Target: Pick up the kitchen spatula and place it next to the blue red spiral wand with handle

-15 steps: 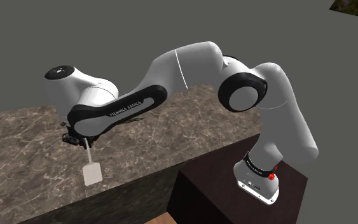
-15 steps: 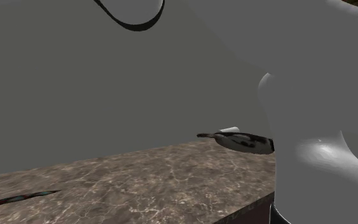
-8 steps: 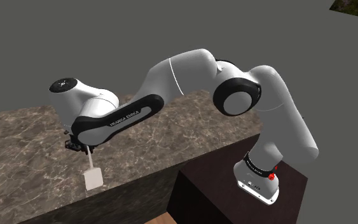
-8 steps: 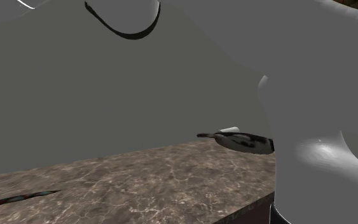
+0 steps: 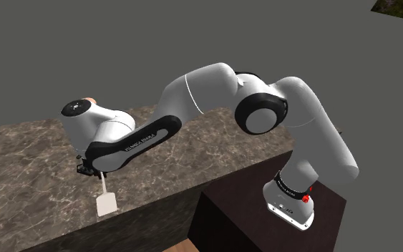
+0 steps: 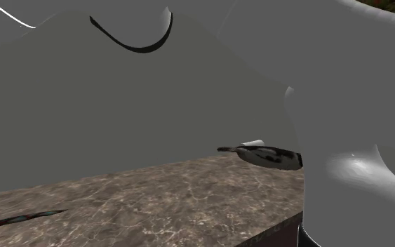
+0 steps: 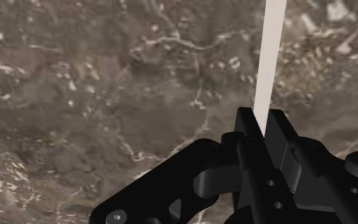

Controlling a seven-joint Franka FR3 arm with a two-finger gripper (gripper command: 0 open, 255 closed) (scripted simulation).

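While the black tool (image 5: 90,170) clamps its thin handle between closed fingers, the pale spatula (image 5: 106,205) hangs below the tool. Its flat blade is just inside the near edge of the brown marbled surface (image 5: 21,161); whether the blade touches the stone I cannot tell. Seen along the tool (image 7: 261,118), the spatula (image 7: 269,57) runs straight out from the fingers over open stone. Past the tool the surface stretches broad toward a grey wall (image 5: 192,36). The dark banded wand (image 6: 20,218) lies flat on the surface. The stand (image 5: 235,215) sits beyond the surface's corner.
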